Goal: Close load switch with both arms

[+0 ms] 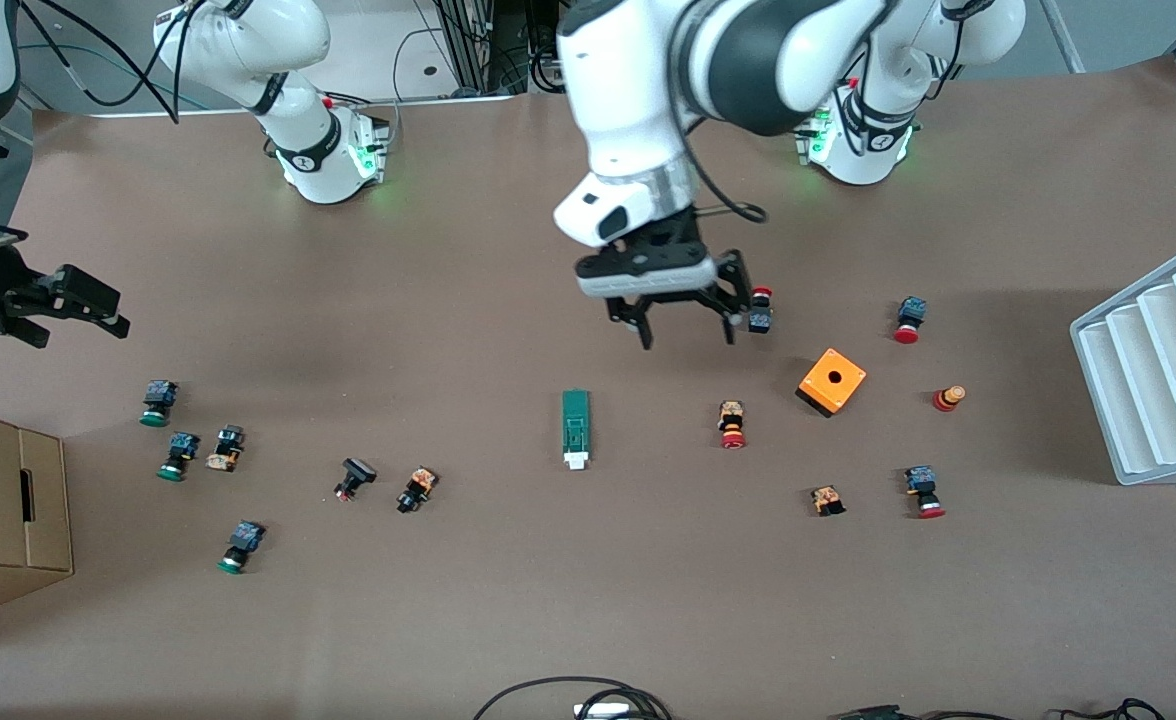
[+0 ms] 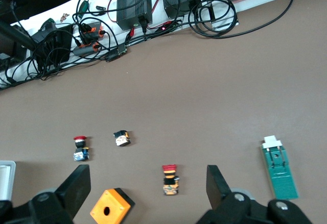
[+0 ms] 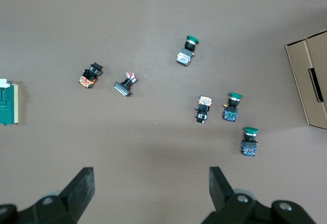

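Note:
The load switch (image 1: 576, 428), a narrow green block with a white tab at the end nearer the front camera, lies flat mid-table. It also shows in the left wrist view (image 2: 278, 170) and at the edge of the right wrist view (image 3: 9, 104). My left gripper (image 1: 688, 335) hangs open and empty over the table between the switch and the orange box (image 1: 832, 381); its fingers (image 2: 77, 185) are spread wide. My right gripper (image 1: 98, 305) hangs open and empty over the right arm's end of the table, well away from the switch; its fingers (image 3: 84, 183) are spread wide.
Red-capped push-buttons (image 1: 732, 424) lie scattered round the orange box, and green-capped ones (image 1: 178, 455) toward the right arm's end. A cardboard box (image 1: 3, 510) stands at that end and a white rack (image 1: 1158, 380) at the left arm's end. Cables (image 1: 568, 700) lie at the front edge.

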